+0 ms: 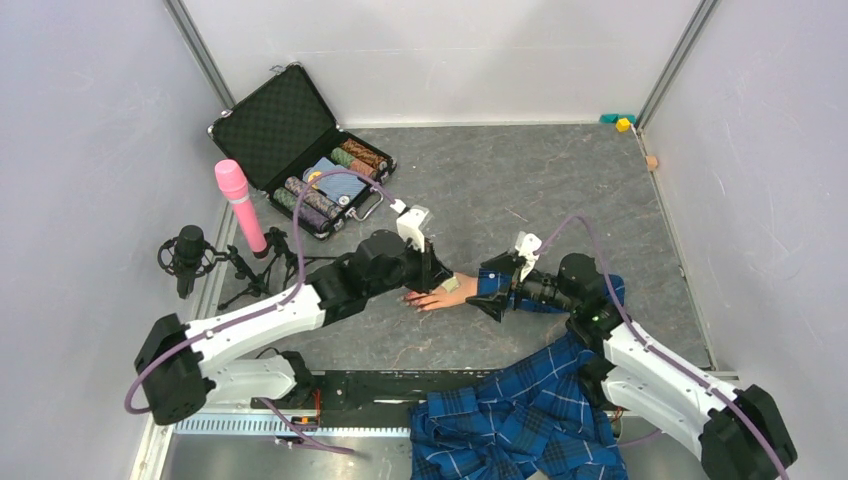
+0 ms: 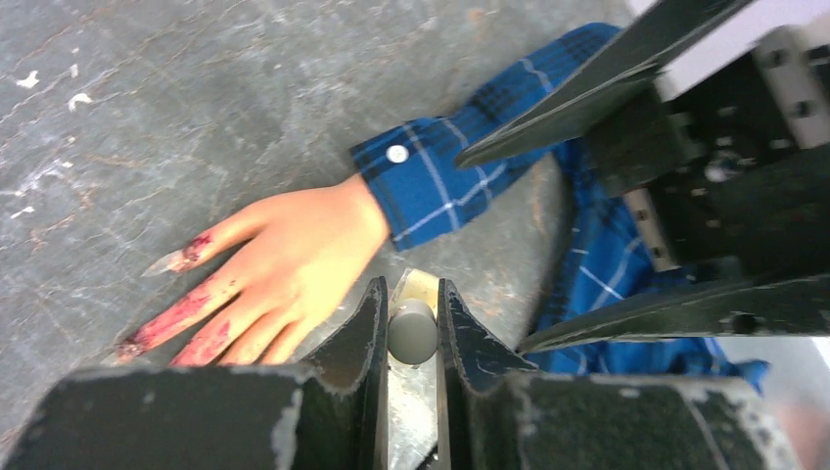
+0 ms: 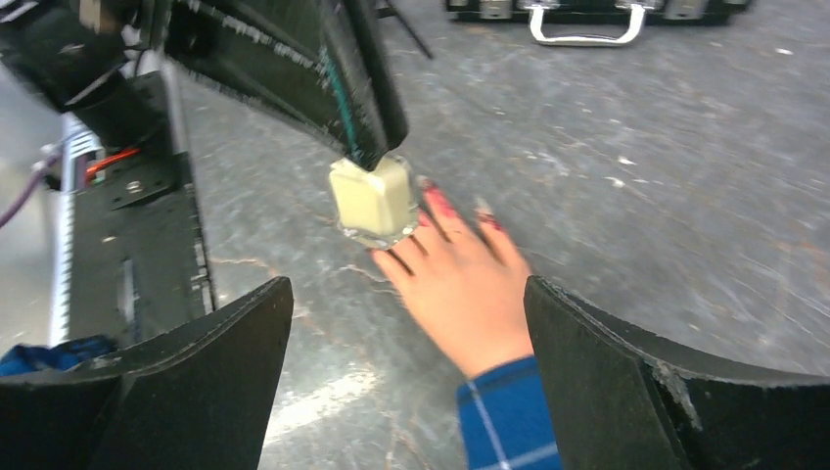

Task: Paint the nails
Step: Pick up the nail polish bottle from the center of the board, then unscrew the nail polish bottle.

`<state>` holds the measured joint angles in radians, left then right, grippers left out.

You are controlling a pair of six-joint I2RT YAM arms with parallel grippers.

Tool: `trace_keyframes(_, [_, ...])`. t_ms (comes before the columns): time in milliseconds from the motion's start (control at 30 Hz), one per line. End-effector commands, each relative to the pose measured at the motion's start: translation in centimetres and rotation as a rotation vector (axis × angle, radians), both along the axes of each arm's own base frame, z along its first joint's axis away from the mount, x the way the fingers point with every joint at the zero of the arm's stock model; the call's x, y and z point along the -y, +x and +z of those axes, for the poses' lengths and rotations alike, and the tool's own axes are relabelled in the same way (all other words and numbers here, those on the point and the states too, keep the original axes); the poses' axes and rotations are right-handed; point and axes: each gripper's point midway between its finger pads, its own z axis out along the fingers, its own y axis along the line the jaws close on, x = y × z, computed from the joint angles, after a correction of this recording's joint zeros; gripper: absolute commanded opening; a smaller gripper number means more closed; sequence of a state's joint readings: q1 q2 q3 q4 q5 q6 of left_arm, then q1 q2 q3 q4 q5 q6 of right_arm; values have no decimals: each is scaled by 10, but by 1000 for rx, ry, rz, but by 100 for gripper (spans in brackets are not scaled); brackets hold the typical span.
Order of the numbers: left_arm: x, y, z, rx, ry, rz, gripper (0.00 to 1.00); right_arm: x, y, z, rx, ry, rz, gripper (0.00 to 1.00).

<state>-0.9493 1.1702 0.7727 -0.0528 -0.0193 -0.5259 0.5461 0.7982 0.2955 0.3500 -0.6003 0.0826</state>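
Left claw [image 2: 411, 294] is pinching the small bottle [image 3: 372, 201], right claw [image 3: 409, 284] is gaping wide, and several fingers [image 2: 171, 259] are showing fake blood, but painting is seemingly yet to begin.

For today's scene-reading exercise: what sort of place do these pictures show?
Probably a robotics lab test cell: white panel walls enclose a grey tabletop carrying two robot arms and props, a mannequin hand and poker-chip case.
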Motion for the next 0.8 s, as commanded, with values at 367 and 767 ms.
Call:
trace_keyframes(367, [2, -60, 54, 20, -207, -287, 2, -53, -52, 59, 105, 156, 274, 86])
trace_keyframes(767, [-1, -59, 65, 67, -249, -270, 2, -70, -59, 50, 27, 146, 331, 50])
